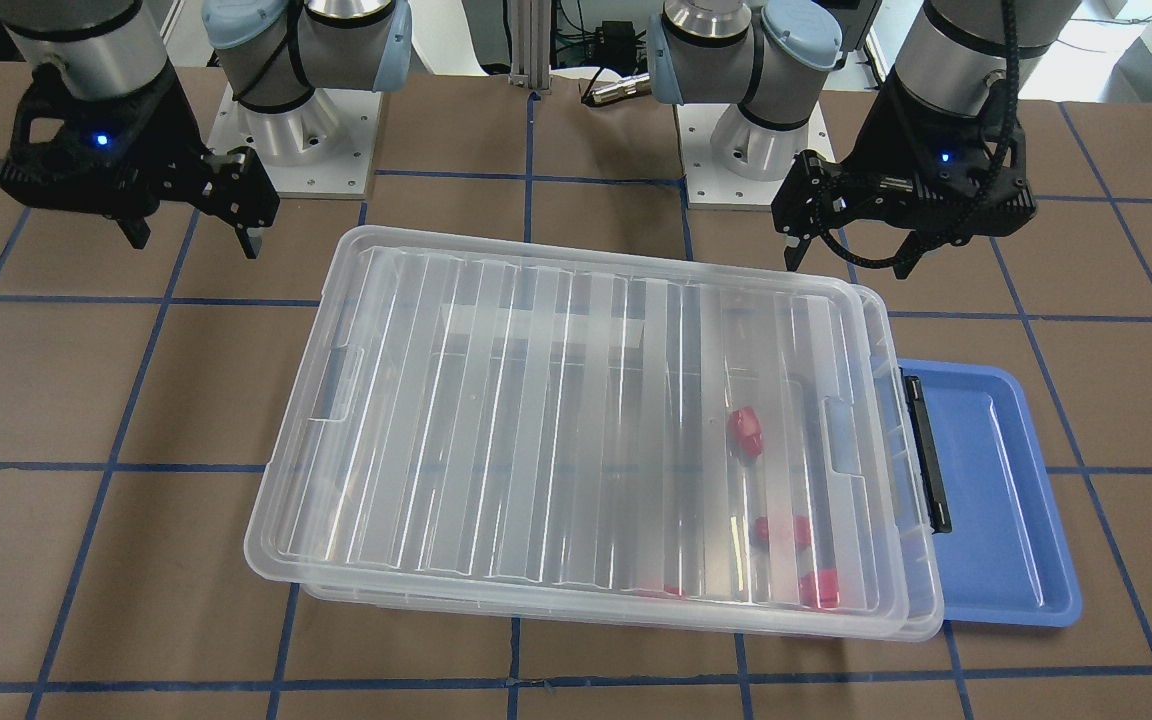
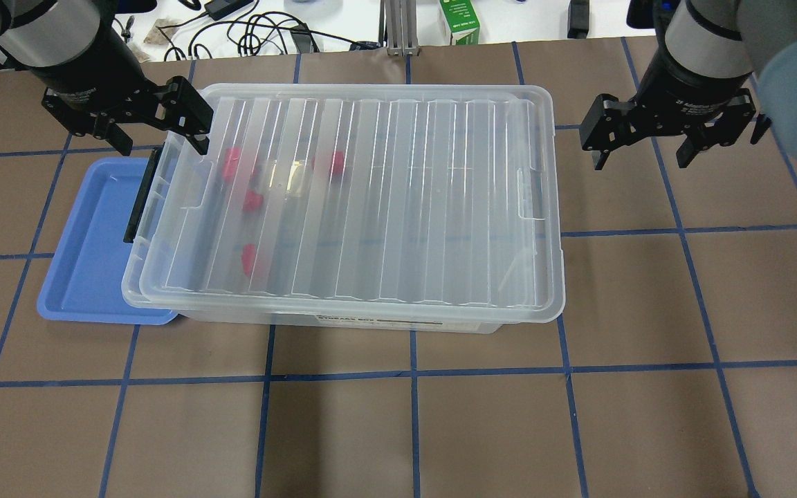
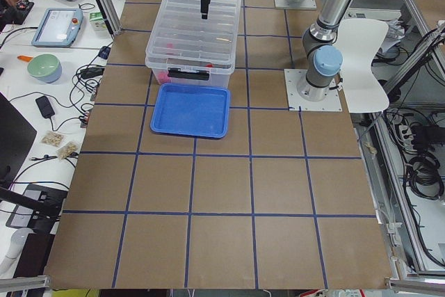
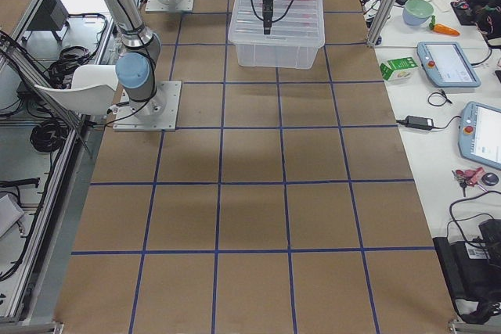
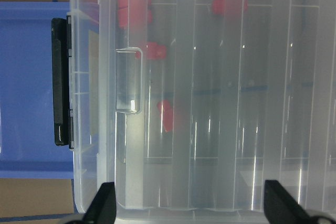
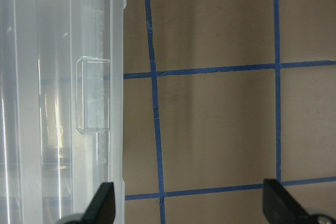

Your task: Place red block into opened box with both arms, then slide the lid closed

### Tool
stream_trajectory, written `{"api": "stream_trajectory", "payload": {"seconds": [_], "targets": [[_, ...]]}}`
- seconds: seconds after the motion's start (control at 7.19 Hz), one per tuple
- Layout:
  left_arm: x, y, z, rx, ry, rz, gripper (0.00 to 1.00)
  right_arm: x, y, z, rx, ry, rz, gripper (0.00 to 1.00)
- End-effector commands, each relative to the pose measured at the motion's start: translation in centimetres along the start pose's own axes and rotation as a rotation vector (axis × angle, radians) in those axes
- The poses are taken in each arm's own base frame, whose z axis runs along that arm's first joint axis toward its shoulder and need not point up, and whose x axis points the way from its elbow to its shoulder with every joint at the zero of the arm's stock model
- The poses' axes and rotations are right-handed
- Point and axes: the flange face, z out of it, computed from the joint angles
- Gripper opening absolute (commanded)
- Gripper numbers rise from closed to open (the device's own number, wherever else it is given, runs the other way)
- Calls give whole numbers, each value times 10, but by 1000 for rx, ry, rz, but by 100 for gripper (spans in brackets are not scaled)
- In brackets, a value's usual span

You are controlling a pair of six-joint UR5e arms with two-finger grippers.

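The clear box (image 2: 405,323) sits mid-table with the ribbed lid (image 2: 371,207) lying over nearly all of it. A narrow strip shows by the black bar (image 1: 926,450). Several red blocks lie inside under the lid, near the bar end, among them one red block (image 1: 746,430) (image 2: 249,257) (image 5: 167,115). My left gripper (image 2: 160,142) (image 1: 846,260) (image 5: 191,208) hovers open and empty over the lid at the bar end. My right gripper (image 2: 639,158) (image 1: 194,240) (image 6: 190,208) hangs open and empty over bare table, just off the lid's other short end.
A blue tray (image 2: 87,256) (image 1: 996,500) lies empty against the box's bar end, partly under it. The arm bases (image 1: 306,130) stand at the robot's edge of the table. Cables and a green carton (image 2: 459,21) lie beyond the far edge.
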Motion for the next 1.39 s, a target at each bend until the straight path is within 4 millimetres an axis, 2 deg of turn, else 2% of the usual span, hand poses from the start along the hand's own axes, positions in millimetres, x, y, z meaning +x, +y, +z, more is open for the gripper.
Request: {"api": "stream_trajectory", "payload": {"seconds": [0.0,0.28,0.56,1.25], "targets": [[0,0,-5,-1,-5,-7,100,-4,16,-10,8,-12,24,100],[0,0,-6,-1,-5,-33,100,-7,14,-5,-8,-10,19,100],[0,4,-8,-15,-5,-33,100,-8,4,7,-34,-9,18,100],[-3,2,-4,-27,-34,-33,100,-7,8,10,-42,2,17,100]]}}
